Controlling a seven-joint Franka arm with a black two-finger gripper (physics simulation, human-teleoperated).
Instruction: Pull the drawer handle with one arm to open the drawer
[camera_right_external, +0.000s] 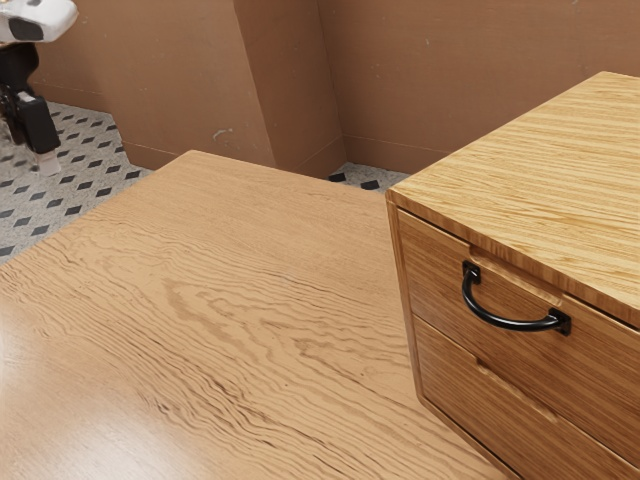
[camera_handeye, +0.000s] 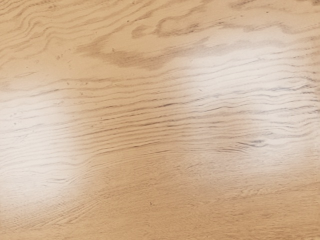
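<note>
Your jaws cannot be read at this moment: the gripper (camera_right_external: 30, 120) hangs as a dark shape at the 10 o'clock corner of the exterior view, under the arm's white casing (camera_right_external: 35, 18), and whether it stands open or closed cannot be told. Nothing is seen in its hold. It sits above the tiled floor (camera_right_external: 70, 170), off the far edge of the table (camera_right_external: 220, 330).

The cabinet (camera_right_external: 540, 170) stands on the table at 3 to 4 o'clock in that view, well apart from your gripper, with the whole bare stretch of tabletop between them. Its front carries two drawers, one above the other. The upper drawer (camera_right_external: 450, 270) bears the handle (camera_right_external: 505, 318), a black curved bar fixed at both ends and bowing downward at about 4 o'clock in the frame. Just above the handle, a shallow notch is cut into the drawer's top edge. The drawer front lies in line with the cabinet's face and with the lower drawer (camera_right_external: 500, 410) beneath it; no gap shows around it, so it looks shut.

Brown walls (camera_right_external: 200, 70) close the scene from 11 to 2 o'clock, with dark diamond-patterned tiles at their foot.

Through the wrist view you look straight onto the table's wavy wood grain, with pale patches of glare at 9 o'clock and at 2 to 3 o'clock.
</note>
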